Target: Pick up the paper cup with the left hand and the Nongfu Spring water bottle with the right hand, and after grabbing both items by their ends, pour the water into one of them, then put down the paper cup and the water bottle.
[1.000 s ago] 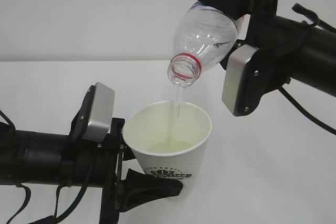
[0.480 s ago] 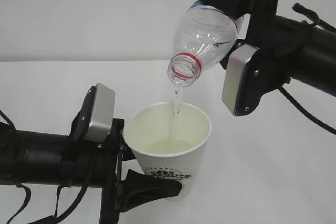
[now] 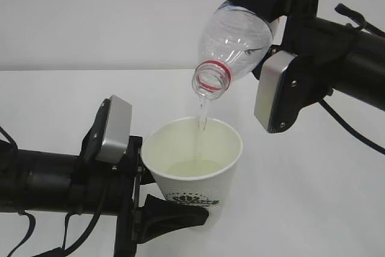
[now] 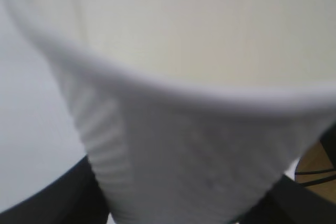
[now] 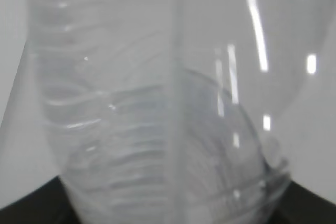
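My left gripper (image 3: 171,212) is shut on the lower part of the white paper cup (image 3: 195,176), which it holds upright above the table. The cup (image 4: 173,129) fills the left wrist view, with black fingers (image 4: 58,203) at both bottom corners. My right gripper (image 3: 264,1) is shut on the clear Nongfu Spring water bottle (image 3: 237,43), tipped with its open red-ringed mouth down over the cup. A thin stream of water (image 3: 201,118) falls into the cup, where pale water (image 3: 192,167) lies at the bottom. The bottle's ribbed wall (image 5: 157,129) fills the right wrist view.
A white table (image 3: 313,197) spreads under both arms, with a pale wall (image 3: 90,16) behind. Cables (image 3: 355,130) (image 3: 24,233) hang from the right arm and the left arm.
The stream of water has thinned a little. Neither arm, the cup nor the bottle has visibly moved.
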Robot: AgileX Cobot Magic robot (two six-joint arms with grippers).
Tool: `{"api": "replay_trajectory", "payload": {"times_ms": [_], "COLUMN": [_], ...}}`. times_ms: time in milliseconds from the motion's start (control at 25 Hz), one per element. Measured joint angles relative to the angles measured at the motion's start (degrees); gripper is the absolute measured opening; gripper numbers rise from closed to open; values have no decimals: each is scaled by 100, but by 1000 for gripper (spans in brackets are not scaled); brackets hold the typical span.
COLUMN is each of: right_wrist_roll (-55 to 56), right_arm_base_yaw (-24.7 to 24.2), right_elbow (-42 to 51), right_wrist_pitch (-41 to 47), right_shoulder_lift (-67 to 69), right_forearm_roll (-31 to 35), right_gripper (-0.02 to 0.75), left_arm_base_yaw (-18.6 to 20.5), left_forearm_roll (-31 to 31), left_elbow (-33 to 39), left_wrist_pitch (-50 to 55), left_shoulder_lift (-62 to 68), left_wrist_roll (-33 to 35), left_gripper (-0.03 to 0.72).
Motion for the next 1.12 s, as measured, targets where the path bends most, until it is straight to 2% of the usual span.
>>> {"api": "replay_trajectory", "payload": {"times_ms": [320,1120], "right_wrist_roll": [-5,-5], "right_arm_base_yaw": [0,0], "right_elbow": [0,0], "right_wrist_pitch": [0,-25], "right_shoulder_lift": [0,0], "right_forearm_roll": [11,22], "right_gripper": [451,451], "left_arm_base_yaw": [0,0], "left_forearm_roll": [186,212], "left_elbow": [0,0], "left_wrist_pitch": [0,0], "left_shoulder_lift": [0,0], "left_wrist_roll": [0,0], "left_gripper": [461,461]}}
